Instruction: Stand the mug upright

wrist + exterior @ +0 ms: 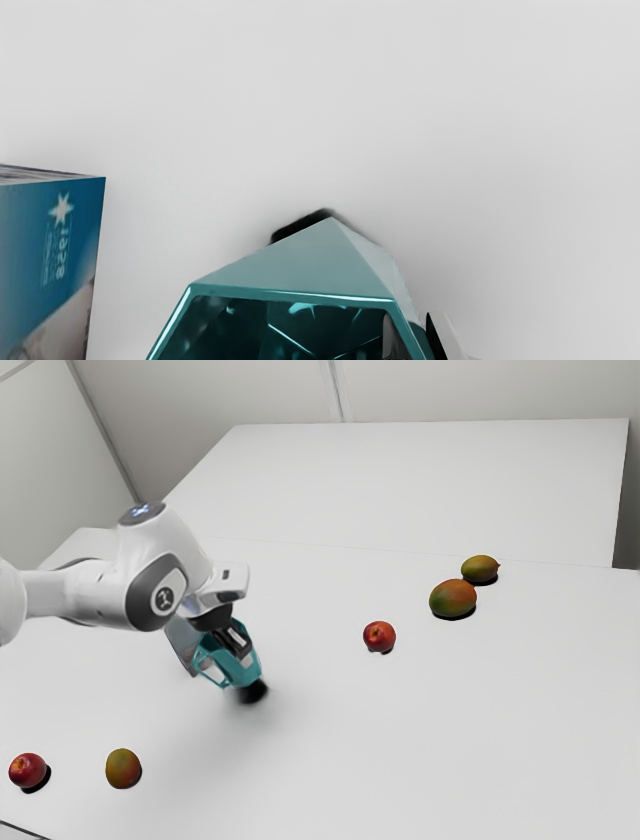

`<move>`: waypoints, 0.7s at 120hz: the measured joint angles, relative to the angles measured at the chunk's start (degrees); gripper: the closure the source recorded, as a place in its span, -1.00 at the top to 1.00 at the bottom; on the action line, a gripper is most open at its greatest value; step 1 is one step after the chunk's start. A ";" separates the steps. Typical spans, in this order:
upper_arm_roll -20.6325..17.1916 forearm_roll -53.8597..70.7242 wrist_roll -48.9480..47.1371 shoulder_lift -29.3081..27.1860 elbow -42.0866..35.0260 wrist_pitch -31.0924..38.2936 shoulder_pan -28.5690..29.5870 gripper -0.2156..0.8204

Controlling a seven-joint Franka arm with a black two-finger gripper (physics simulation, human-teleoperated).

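Teal Mug (244, 669) Gripped by Its Wall Above a White Table (330, 760)

Your gripper (234, 641) is clamped on the mug, its wall pinched with one finger (392, 340) inside the mouth and the other finger (449, 334) against the outside. In the exterior view, you have the mug tilted beneath your arm (165, 575), its mouth toward the hand and its lower end toward the tabletop, with the handle (198, 665) facing the exterior view's left. A dark shadow lies by that lower end; whether the base touches the table, you cannot tell. Your wrist view looks into the faceted teal interior. Near the mug stands a box (60, 250) with a blue printed side and a pale star, apart from it in that view. Out toward the exterior view's right, you see a red fruit (379, 636) and two mangoes (453, 599) near each other. In the near corner at the exterior view's left are a second red fruit (27, 770) and a third mango (123, 768).
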 joint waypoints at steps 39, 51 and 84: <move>-0.01 2.23 -2.96 4.91 2.87 0.35 0.01 -0.92; -0.04 2.26 -3.49 6.03 3.13 0.52 0.00 -0.92; -0.30 2.38 -4.34 7.91 4.66 0.98 0.13 -0.92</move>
